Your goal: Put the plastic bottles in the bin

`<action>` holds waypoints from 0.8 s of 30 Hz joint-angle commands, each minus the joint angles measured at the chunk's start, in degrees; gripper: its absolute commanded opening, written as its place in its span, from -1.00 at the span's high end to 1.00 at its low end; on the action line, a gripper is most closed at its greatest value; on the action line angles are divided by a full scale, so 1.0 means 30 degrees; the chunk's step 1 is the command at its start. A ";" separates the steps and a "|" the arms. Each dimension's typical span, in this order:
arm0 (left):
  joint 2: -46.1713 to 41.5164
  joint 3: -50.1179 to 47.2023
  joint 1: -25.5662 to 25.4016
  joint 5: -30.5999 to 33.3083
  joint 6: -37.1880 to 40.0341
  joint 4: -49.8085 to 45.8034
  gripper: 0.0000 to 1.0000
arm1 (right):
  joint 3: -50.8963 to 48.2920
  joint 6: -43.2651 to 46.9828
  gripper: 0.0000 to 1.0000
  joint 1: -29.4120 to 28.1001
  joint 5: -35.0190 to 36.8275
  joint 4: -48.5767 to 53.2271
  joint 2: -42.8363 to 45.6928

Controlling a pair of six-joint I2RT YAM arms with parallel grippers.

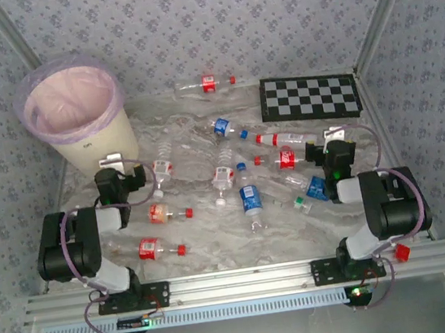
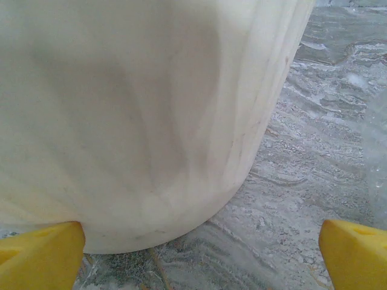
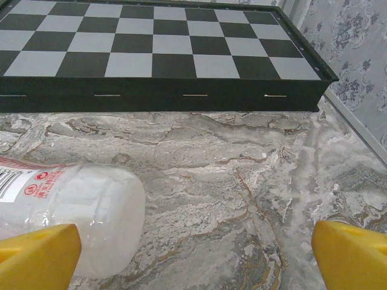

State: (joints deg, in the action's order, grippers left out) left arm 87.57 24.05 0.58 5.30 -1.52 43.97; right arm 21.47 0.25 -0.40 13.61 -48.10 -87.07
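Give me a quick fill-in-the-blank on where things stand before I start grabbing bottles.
The bin is lined with a ____ bag.
The left gripper and the right gripper are both ____.
The bottle by the right gripper lies on its ____.
Missing words: pink; open; side.

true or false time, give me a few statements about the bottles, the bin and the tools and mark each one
1. The bin stands at the table's far left corner. True.
2. The left tool is shut on something. False: it is open and empty, facing the bin's wall.
3. The checkerboard lies at the far right. True.
4. The bottles stand upright. False: they lie on their sides.
5. The right tool is open, with a red-labelled bottle lying close by. True.
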 commanded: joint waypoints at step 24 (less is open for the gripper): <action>0.0147 -0.0107 -0.0048 -0.0390 -0.0019 0.0840 -0.98 | 0.0018 -0.0165 -1.00 0.0192 -0.0492 -0.0111 -0.0043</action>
State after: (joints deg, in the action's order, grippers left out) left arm 87.57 24.05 0.58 5.30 -1.52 43.99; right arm 21.47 0.23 -0.23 12.58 -48.10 -87.07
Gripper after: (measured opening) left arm 0.989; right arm 0.998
